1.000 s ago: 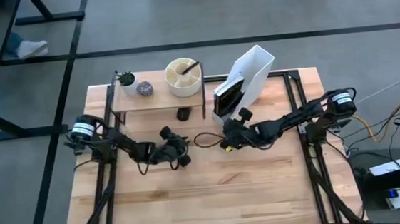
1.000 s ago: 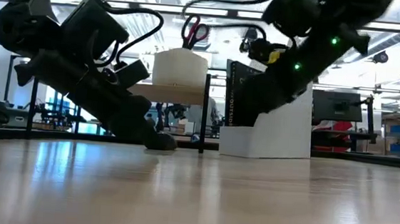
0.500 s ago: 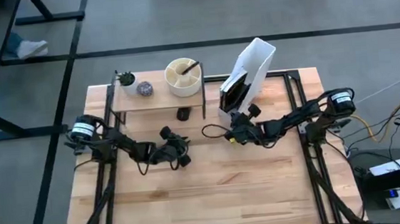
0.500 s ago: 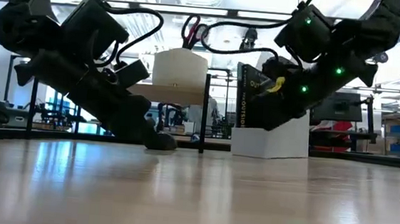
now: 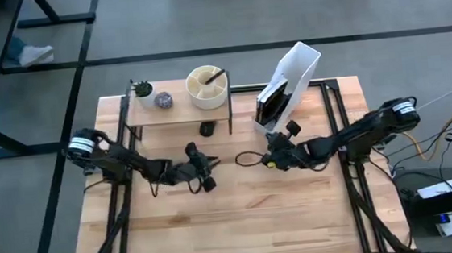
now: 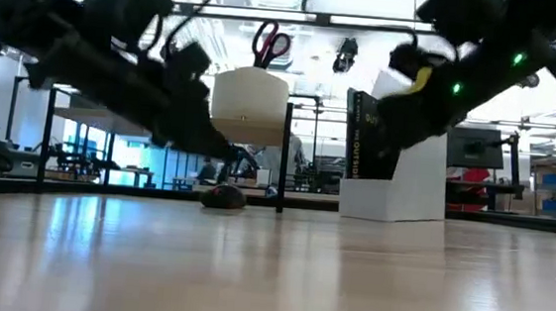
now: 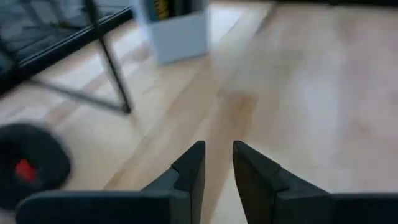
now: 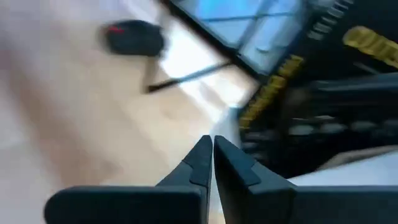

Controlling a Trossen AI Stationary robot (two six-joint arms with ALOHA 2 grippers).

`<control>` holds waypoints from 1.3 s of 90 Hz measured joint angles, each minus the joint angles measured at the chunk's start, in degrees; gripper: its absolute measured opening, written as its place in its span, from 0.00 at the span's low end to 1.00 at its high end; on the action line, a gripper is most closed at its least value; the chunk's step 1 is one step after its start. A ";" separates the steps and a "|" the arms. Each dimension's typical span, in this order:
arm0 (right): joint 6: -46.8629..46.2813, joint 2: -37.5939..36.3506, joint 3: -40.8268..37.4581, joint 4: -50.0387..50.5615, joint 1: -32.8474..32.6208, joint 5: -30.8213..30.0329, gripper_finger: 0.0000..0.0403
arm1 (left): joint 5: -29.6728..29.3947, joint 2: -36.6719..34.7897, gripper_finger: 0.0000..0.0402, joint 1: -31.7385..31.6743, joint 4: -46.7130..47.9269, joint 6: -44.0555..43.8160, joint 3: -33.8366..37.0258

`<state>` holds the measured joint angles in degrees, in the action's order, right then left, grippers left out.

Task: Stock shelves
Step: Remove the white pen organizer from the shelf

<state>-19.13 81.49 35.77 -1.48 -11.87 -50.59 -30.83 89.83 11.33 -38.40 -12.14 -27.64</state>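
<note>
The shelves (image 5: 178, 108), a low light-wood riser on black legs, stand at the table's far left. On them are a small plant (image 5: 142, 90), a grey ball (image 5: 163, 101) and a white cup (image 5: 207, 88) holding scissors (image 6: 270, 44). A small black object (image 5: 207, 129) lies on the table under the riser's front edge. My left gripper (image 5: 210, 170) hovers near it, narrowly open (image 7: 217, 163) and holding nothing. My right gripper (image 5: 270, 149) is shut (image 8: 212, 152) and holds nothing, just in front of the white file holder (image 5: 291, 77).
The file holder stands at the far right of the table and holds a black book (image 6: 371, 135) with yellow lettering. A black cable loop (image 5: 246, 158) hangs by my right wrist. Bare wood (image 5: 242, 222) fills the near half of the table.
My right gripper is still just in front of the file holder. The holder and its book have slid toward the right edge. My left arm has lifted off the table, so the black object under the riser now shows.
</note>
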 joint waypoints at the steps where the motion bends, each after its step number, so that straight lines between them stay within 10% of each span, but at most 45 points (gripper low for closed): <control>1: 0.17 -0.11 0.00 -0.01 -0.28 0.42 0.00 | 0.57 -0.61 0.16 0.00 -0.06 0.42 0.00; 32: -0.42 3.00 0.06 -6.15 -3.09 20.63 0.00 | 6.47 -19.10 0.26 -0.53 3.38 16.64 -0.35; 57: 0.65 8.83 0.11 -13.37 -3.12 22.60 0.00 | 6.42 -30.85 0.44 -7.61 41.51 20.13 -14.18; 117: -1.09 18.43 0.16 -26.94 -3.14 23.84 0.00 | 19.33 -15.16 0.47 -37.98 85.70 44.41 -52.23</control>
<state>-20.22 99.91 35.93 -28.41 -15.00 -26.76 -11.50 74.67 -26.65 47.30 32.28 -79.86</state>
